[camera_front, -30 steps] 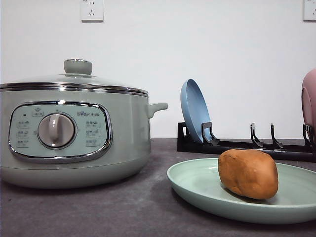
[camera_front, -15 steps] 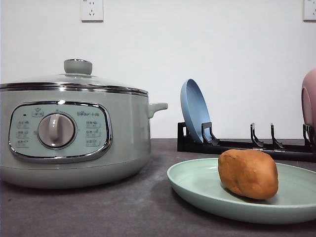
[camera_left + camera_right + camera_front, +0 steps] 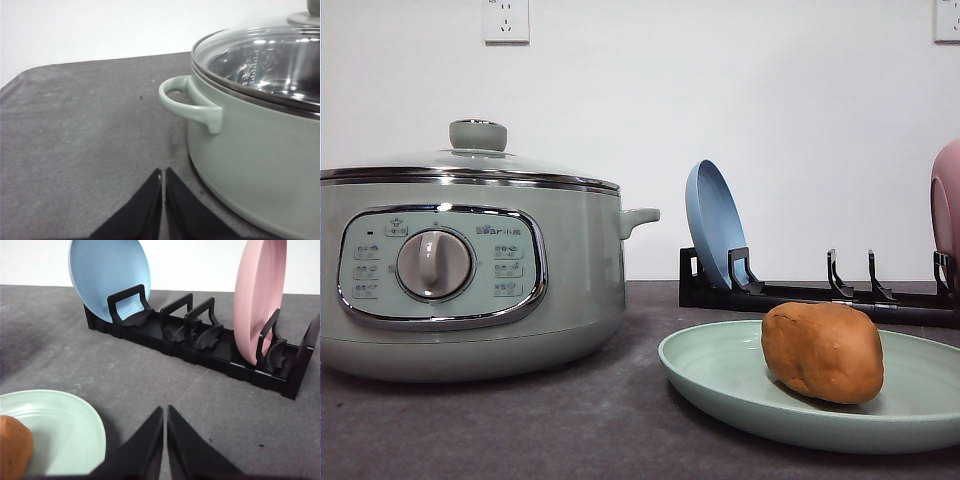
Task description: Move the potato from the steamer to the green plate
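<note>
Left gripper (image 3: 163, 172) and right gripper (image 3: 165, 410) both have fingertips pressed together, holding nothing. The potato (image 3: 823, 352) sits on the green plate (image 3: 720, 375), at three o'clock from the lidded steamer (image 3: 470, 270).

The steamer (image 3: 470, 275) carries the only lettering: a small pale brand mark on its front control panel (image 3: 440, 265), at about two o'clock from the dial (image 3: 435, 264), reading roughly "Bear" followed by characters too small to make out. The button captions around the dial are too blurred to read.
</note>
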You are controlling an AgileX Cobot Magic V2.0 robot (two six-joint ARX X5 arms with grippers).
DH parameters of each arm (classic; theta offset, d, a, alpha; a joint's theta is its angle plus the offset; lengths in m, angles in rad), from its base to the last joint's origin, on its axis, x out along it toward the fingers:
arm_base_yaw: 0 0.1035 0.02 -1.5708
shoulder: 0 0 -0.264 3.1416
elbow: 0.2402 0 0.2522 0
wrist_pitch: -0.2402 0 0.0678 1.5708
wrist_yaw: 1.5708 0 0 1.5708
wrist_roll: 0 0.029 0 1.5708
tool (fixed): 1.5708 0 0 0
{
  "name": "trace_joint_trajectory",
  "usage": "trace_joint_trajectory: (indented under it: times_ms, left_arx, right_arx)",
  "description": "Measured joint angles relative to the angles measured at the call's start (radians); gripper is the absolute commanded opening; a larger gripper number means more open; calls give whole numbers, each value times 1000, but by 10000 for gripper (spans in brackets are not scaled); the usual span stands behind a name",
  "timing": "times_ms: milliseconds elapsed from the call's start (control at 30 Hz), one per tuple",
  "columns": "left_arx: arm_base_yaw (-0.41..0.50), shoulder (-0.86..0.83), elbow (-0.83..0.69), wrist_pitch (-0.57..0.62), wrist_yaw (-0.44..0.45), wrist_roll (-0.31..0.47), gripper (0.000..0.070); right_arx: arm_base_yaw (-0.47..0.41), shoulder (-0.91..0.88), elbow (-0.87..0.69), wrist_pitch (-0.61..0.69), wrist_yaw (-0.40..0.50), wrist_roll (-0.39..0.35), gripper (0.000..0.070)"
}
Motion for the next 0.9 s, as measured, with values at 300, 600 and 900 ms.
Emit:
trace_joint_trajectory:
  times_ms: [300, 600, 900]
  left_arx:
    - [0, 0, 0, 0, 0, 0, 3]
    - [0, 0, 0, 0, 0, 0, 3]
    - [0, 0, 0, 0, 0, 0, 3]
  right_arx:
    - [0, 0, 0, 0, 0, 0, 0]
    - [0, 0, 0, 0, 0, 0, 0]
    - [0, 0, 0, 0, 0, 0, 0]
